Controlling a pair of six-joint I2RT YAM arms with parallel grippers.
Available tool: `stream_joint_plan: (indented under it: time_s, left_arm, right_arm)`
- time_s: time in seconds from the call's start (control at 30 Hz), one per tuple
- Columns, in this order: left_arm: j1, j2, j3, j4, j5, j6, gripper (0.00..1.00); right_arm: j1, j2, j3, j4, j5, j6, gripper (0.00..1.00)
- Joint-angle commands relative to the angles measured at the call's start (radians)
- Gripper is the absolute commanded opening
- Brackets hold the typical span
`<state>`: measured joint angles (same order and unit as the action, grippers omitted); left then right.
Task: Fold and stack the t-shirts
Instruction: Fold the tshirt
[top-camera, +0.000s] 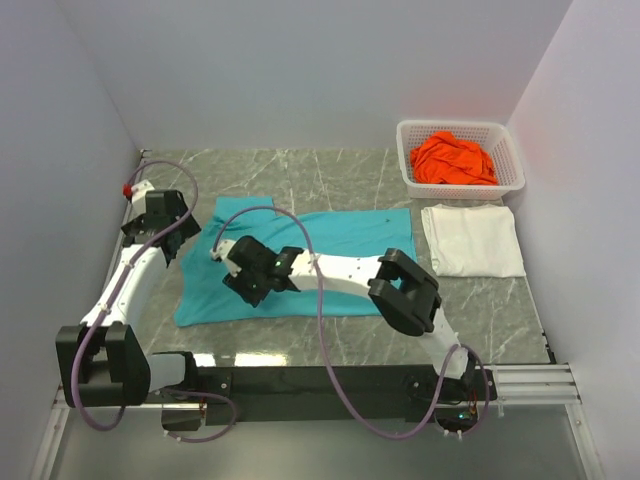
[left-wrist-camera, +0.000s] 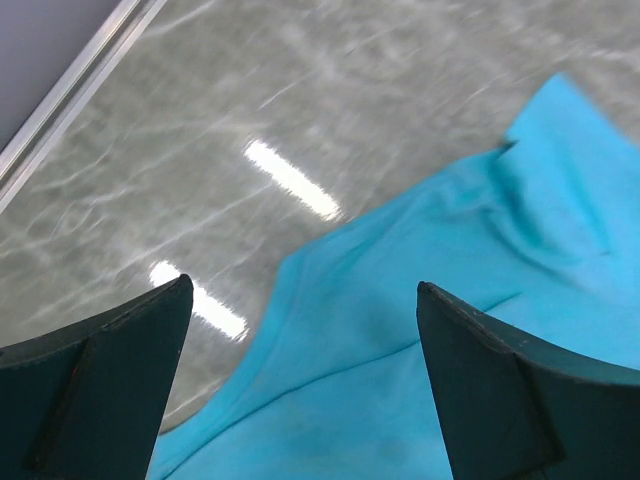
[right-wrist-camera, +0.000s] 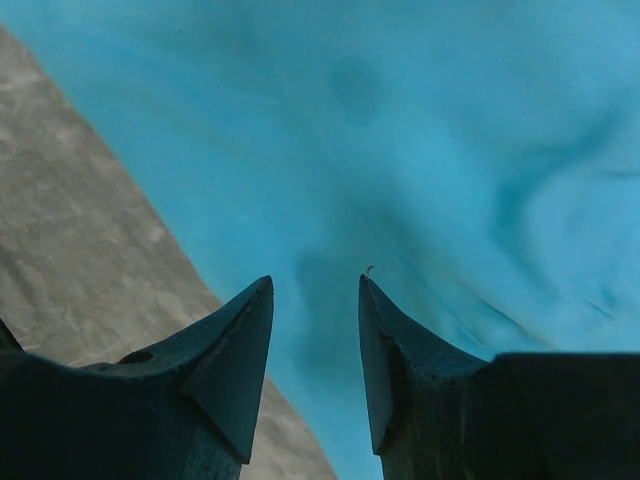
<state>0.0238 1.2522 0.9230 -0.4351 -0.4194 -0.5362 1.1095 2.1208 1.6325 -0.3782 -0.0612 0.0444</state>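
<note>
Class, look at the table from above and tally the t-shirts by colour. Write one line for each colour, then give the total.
Teal t-shirt: 1
White t-shirt: 1
Orange t-shirt: 1
Total: 3

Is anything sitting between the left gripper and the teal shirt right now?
Nothing visible. The left gripper hangs open right above the teal shirt at its edge, with only cloth and bare table showing between its fingers.
</note>
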Motion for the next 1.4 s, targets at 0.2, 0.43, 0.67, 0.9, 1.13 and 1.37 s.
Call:
stream_joint_plan:
  time_s: [0.2,0.43,0.67,0.9,1.13,1.37]
  left_arm:
    - [0.004,-0.106,-0.078,0.041,-0.117,-0.031,0.99]
    - [0.005,-0.114,-0.079,0.045,-0.134,-0.028,0.99]
    - [0.01,-0.114,-0.088,0.053,-0.101,-0.018,0.99]
    - [0.01,-0.039,-0.095,0.084,0.048,0.033,0.99]
    - [0.011,0.122,-0.049,0.065,0.107,0.064,0.95]
    - [0.013,0.234,-0.019,0.056,0.125,0.09,0.85]
  right_arm:
    - [0.085,0.097,0.079,-0.093,0.029,-0.1,0.47]
    - [0.157,0.091,0.079,-0.198,-0.037,-0.126,0.47]
    - [0.202,0.047,0.084,-0.24,-0.077,-0.101,0.47]
    - [0.092,-0.086,0.121,-0.225,0.01,-0.058,0.47]
    - [-0.206,-0.229,-0.067,-0.151,0.09,-0.046,0.47]
    - [-0.514,-0.228,-0.112,-0.125,0.196,0.03,0.45]
